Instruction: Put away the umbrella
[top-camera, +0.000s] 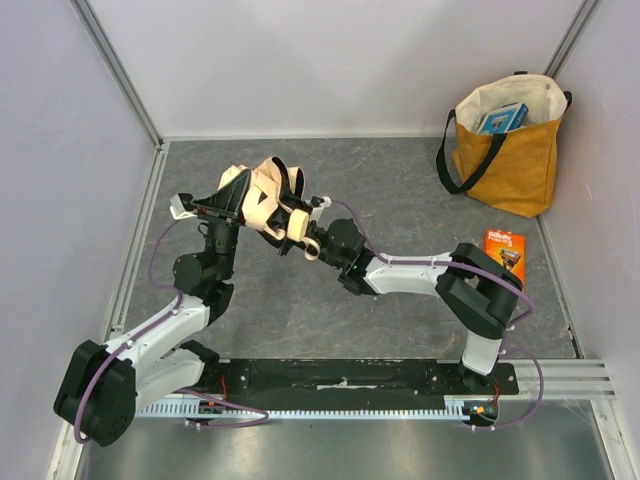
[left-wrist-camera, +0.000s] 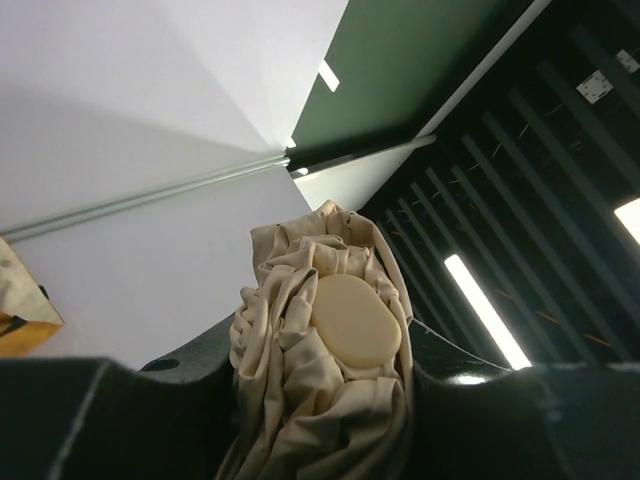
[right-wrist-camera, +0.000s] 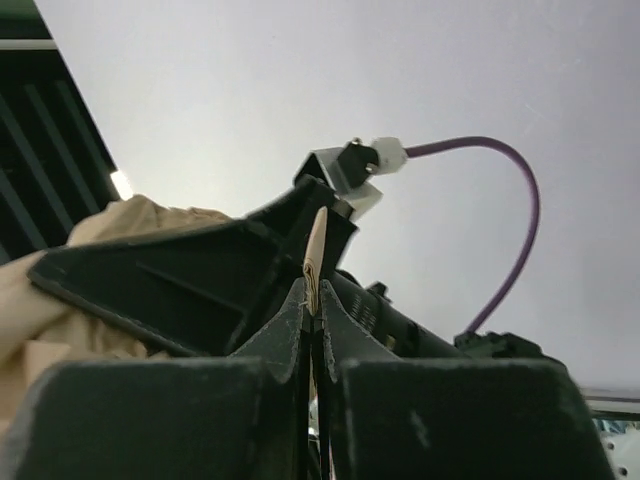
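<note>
The bunched cream umbrella (top-camera: 265, 200) hangs above the grey table (top-camera: 400, 180), between my two arms. My left gripper (left-wrist-camera: 320, 385) clasps its fabric bundle, fingers spread around it. My right gripper (right-wrist-camera: 312, 315) pinches its thin strap (right-wrist-camera: 316, 245), fingers nearly touching.

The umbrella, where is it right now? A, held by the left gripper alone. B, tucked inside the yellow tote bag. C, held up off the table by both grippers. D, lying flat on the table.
C: the umbrella is bundled above the table, with the left gripper clamped around its fabric and the right gripper pinching a thin strip of it; the tote bag stands apart.
</note>
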